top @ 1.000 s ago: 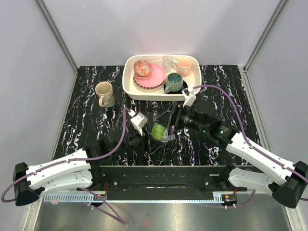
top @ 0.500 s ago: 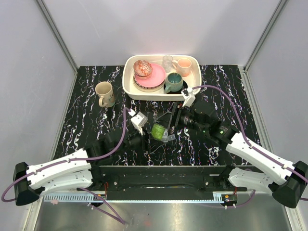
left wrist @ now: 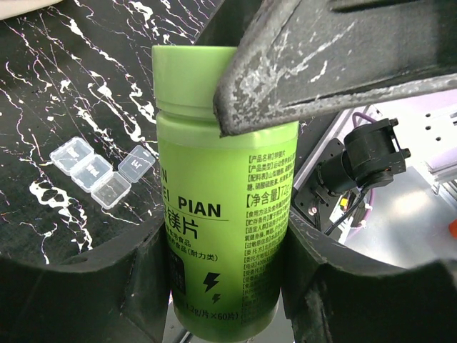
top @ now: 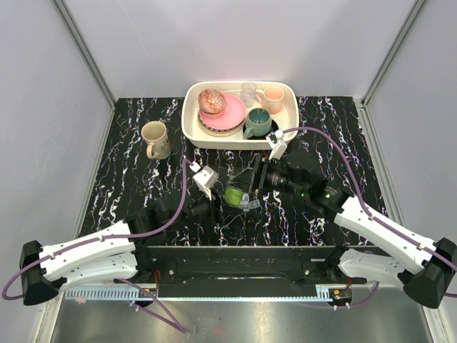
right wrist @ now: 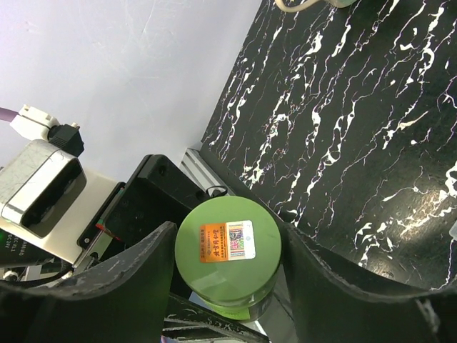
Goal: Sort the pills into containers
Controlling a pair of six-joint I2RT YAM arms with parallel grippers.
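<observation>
Bottle-opening, centre of the overhead frame. Calls for a steady counter-hold: fix the green bottle by its body, turn only the cap, draw it off along the bottle's own line, and keep the mouth high to avoid spilling onto the marbled table.

Left gripper, lower edge of its own view: partly closed, clenched on the bottle's labelled body from both sides.

Right gripper, lower middle of its view: set wider, fingers pressed to either side of the cap and apparently gripping it. One finger crossing the upper right of the left wrist view, over the bottle's shoulder.

Containers, left middle of that view: three clear compartments, one lid apparently open, lying on the table apart from the bottle.

No pills in sight; presumably inside the bottle.
</observation>
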